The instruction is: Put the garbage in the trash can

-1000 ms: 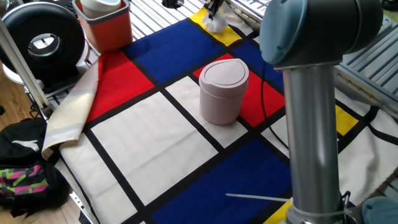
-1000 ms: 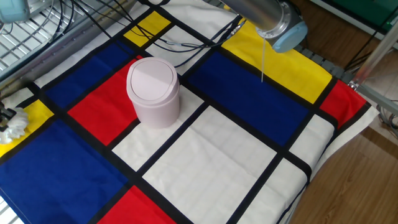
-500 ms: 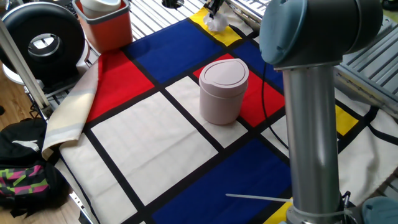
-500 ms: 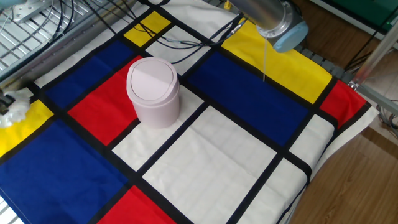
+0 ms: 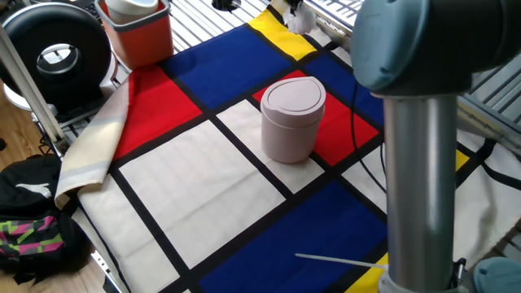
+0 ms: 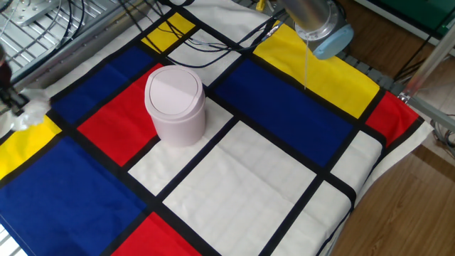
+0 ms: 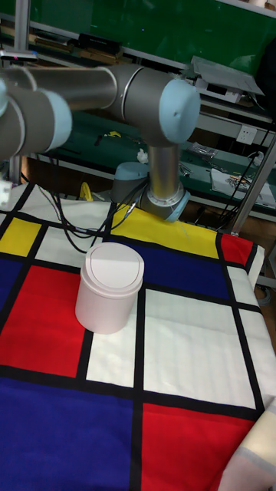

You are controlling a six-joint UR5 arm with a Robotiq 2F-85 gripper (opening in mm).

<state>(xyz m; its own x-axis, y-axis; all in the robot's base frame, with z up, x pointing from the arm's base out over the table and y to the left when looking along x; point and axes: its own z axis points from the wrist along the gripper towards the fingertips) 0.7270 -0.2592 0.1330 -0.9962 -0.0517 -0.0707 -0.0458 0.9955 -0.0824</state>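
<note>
The garbage [image 5: 301, 19], a crumpled white tissue wad, hangs just above the yellow patch at the far corner of the cloth; it also shows as the garbage [image 6: 33, 115] and at the left edge as the garbage [image 7: 6, 189]. My gripper [image 5: 295, 10] is shut on it from above, seen as dark fingers [image 6: 10, 99]. The trash can [image 5: 291, 118], pale pink with a rounded swing lid, stands upright mid-cloth, also the trash can [image 6: 175, 103] and the trash can [image 7: 110, 288]. The wad is well apart from the can.
A red-orange square bin [image 5: 138, 32] stands at the far edge beside a black round device [image 5: 55, 53]. My arm's grey column [image 5: 427, 163] blocks the near right. Black cables [image 6: 213, 43] lie across the cloth. A dark bag [image 5: 32, 220] sits on the floor.
The gripper has risen with the garbage in it, lifting the wad off the yellow patch and carrying it a little toward the can's side. The arm's upper joint shifted too.
</note>
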